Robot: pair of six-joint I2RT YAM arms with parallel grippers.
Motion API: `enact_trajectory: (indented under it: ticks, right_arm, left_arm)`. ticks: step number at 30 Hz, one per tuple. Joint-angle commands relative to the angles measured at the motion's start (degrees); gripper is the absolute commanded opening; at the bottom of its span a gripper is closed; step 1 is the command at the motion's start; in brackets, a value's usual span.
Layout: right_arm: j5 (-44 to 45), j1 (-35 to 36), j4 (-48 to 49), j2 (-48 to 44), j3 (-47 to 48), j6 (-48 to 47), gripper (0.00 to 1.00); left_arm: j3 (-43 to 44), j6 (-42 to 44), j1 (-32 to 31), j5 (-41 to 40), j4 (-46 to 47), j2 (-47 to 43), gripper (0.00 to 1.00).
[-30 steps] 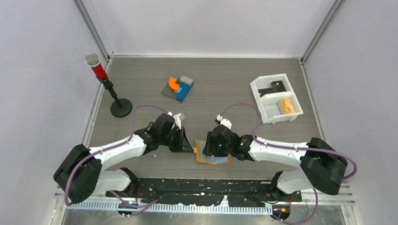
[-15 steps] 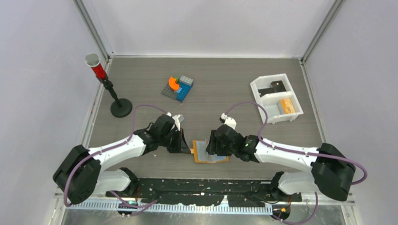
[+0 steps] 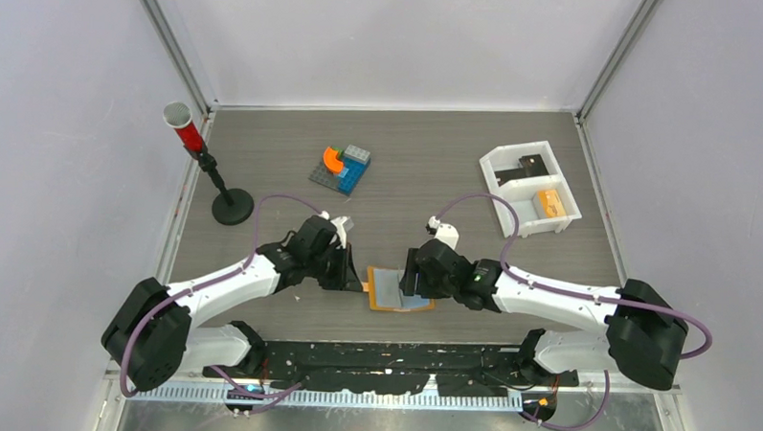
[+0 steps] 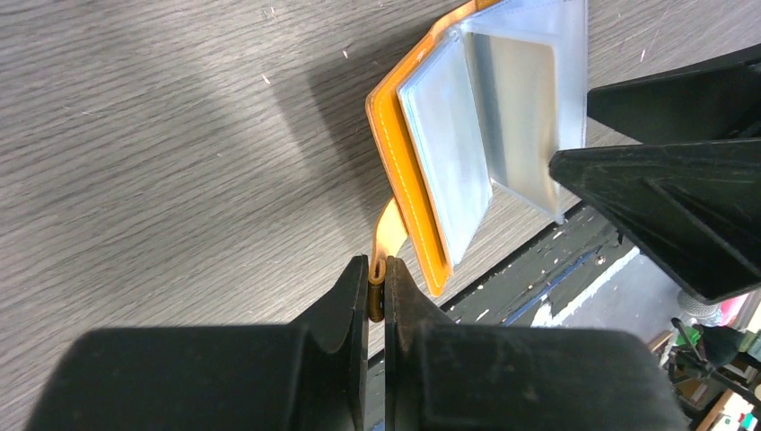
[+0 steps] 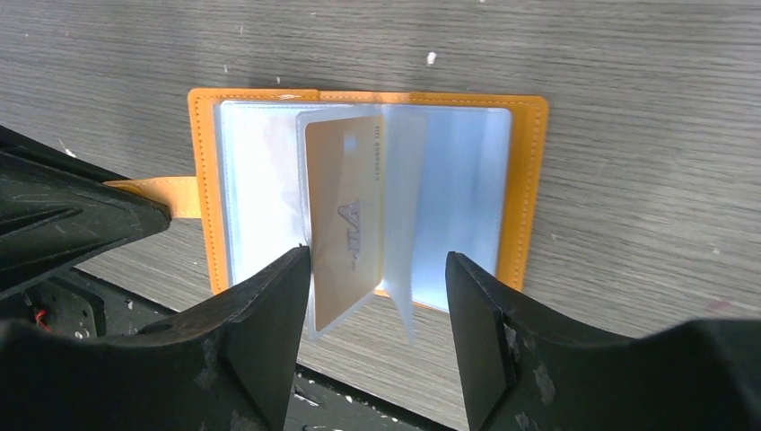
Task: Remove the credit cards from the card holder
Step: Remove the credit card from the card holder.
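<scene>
**Tan-orange bifold card holder [image 3: 391, 289] pinned open by its tab, one card lined up to come out**

Starting on the left: the black two-finger left gripper [image 4: 377, 274] is clenched on the thin orange strap tab [image 4: 388, 235] that sticks out of the holder's left edge. My read is it's purely an anchor, so the holder can't skate around on the grey wood-grain table [image 3: 436, 179] while the other arm works.

The holder itself lies flat and open near the front edge, between the two arms, with its pale blue clear sleeves fanned up. One clear plastic sleeve [image 5: 406, 197] stands off the spine with a flat gold-tan credit card [image 5: 345, 202] inside it, lower end towards the wrist camera.

The black right gripper [image 5: 377, 260] is released. Its jaws are wide apart on either side of that sleeve, one finger just beside the card's edge, nothing gripped. It looks set to close on the card's end and slide it out. The risk I'd guess at is pinching sleeve and card together and dragging the whole holder.

Far right, well apart, there's a white two-compartment tray [image 3: 496, 196] with a small orange block [image 3: 550, 202] in the near section
</scene>
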Motion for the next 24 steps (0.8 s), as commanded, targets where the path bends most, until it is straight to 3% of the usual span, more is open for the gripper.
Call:
enact_trajectory:
  ticks: [1,5,13,18,24]
  right_arm:
    - [4.77,-0.35,-6.54,-3.13,0.24,-1.34,0.63]
    - [5.18,-0.93,-7.92,-5.10,-0.20,-1.57,0.61]
    - [2.60,-1.68,-7.68,-8.97,0.66,-3.87,0.54]
    - [-6.69,-4.36,1.24,-7.27,-1.40,-7.42,0.43]
    - [-13.50,-7.56,8.89,-4.51,-2.58,-9.16,0.37]
  left_arm:
    - [2.55,2.26,-0.05,-2.19,-2.18,-0.84,0.03]
    - [3.58,2.68,-0.10,-3.24,-3.83,-0.65,0.08]
    - [5.46,1.33,-0.08,-6.80,-7.38,-2.92,0.34]
    - [7.19,0.39,-0.73,-4.59,-6.41,-4.43,0.37]
    - [7.26,-2.79,-3.20,1.32,1.56,-0.26,0.34]
